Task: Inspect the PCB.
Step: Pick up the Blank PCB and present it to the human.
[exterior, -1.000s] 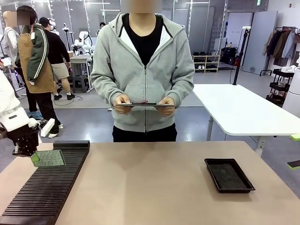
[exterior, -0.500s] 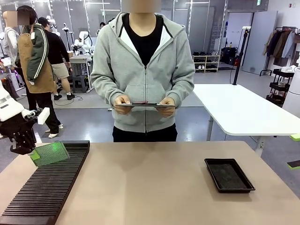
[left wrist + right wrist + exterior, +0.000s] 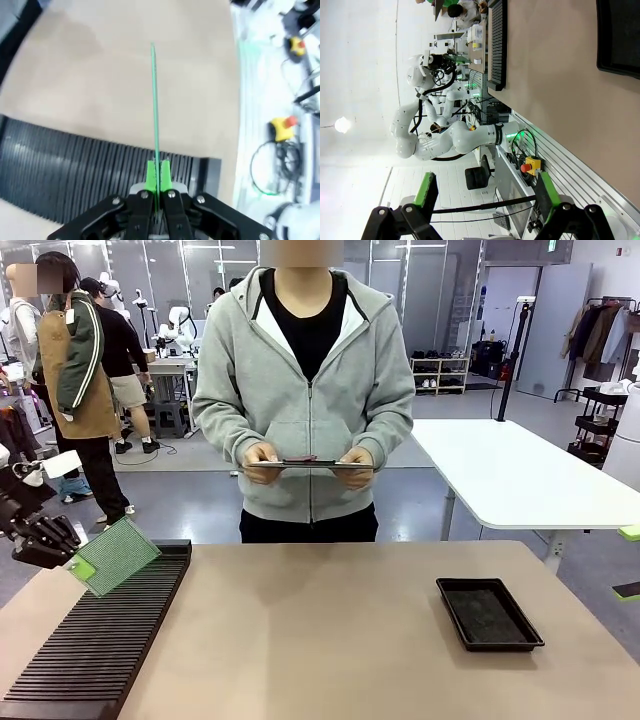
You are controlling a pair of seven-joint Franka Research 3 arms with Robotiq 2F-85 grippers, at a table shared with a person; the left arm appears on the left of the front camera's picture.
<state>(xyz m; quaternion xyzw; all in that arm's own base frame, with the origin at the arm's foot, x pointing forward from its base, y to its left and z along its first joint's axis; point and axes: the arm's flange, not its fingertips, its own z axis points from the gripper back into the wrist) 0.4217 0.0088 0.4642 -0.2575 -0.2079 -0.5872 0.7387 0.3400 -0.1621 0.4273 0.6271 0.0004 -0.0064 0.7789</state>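
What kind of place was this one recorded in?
Probably a robotics lab or test workshop, not a home. The left tool grips a green PCB over a black slotted rack, a yellow emergency-stop box sits nearby, and a white worktable stands on the open floor behind.

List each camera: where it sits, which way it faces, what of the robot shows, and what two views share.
Front: fixed on the robot's side, facing across the table at the person; the left claw, at picture left, is shut on the PCB.
Left wrist: on the left arm, looking along its green pads at the slotted rack; PCB seen edge-on.
Right wrist: on the right arm, rolled sideways, looking along the table; the right claw stands open.
Shared: front and right wrist both show the black tray.
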